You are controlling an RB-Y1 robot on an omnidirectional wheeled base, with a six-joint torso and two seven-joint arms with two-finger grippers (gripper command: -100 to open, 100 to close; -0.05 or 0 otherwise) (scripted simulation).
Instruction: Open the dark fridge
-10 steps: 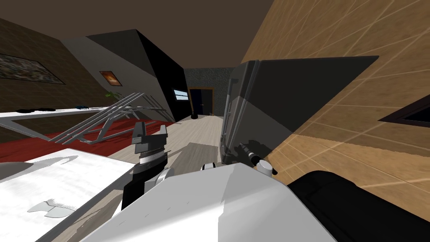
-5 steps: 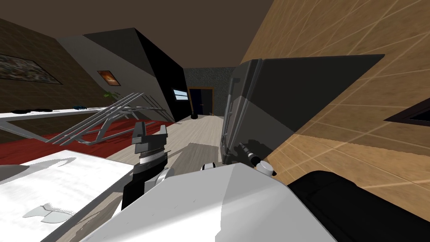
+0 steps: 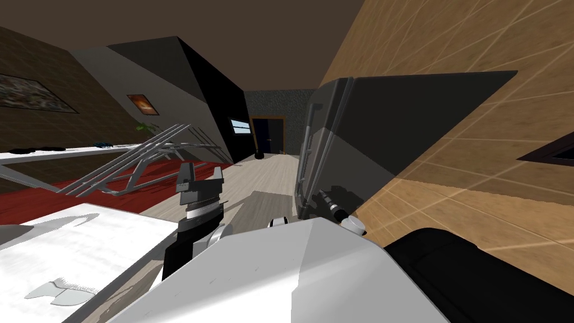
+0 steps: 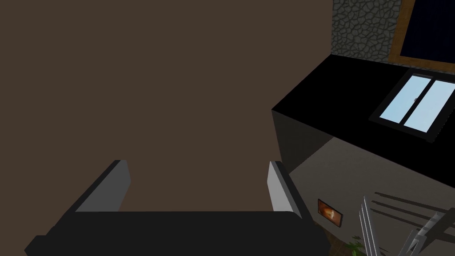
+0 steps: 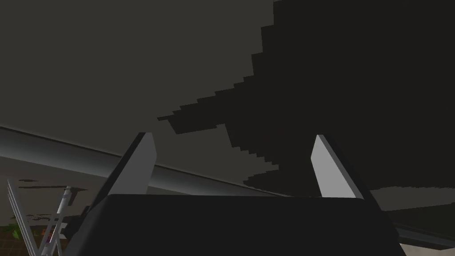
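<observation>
**Right claw open at the fridge's side, handle not yet taken**

Closest in, the left gripper (image 3: 200, 178) stands upright beside the chest with its fingers spread wide and nothing between them. It looks parked out of the way so that the other arm has room to work. Beside it lies a white table (image 3: 101, 235).

The right forearm reaches forward and low to the dark fridge (image 3: 381, 129), which stands against the wood-tiled wall (image 3: 465, 185) on my right. In the right wrist view the right gripper (image 5: 231, 135) is fully open and holds nothing. It faces a flat dark grey panel, which the head view shows to be the fridge's near side.

A grey bar (image 5: 49, 154) edges that panel low down, close to the gripper's body. It passes behind both fingers rather than between them. I judge the claw is held open ready for a grasp, but it would have to turn and come down around the handle before closing.

In the head view the bar (image 3: 305, 148) runs along the door's near edge. The door looks shut flush to the body, so the opening has not begun.

Farther off, a metal rack (image 3: 146, 162) stands over a red rug (image 3: 39, 196), and a doorway (image 3: 269, 136) ends the corridor.
</observation>
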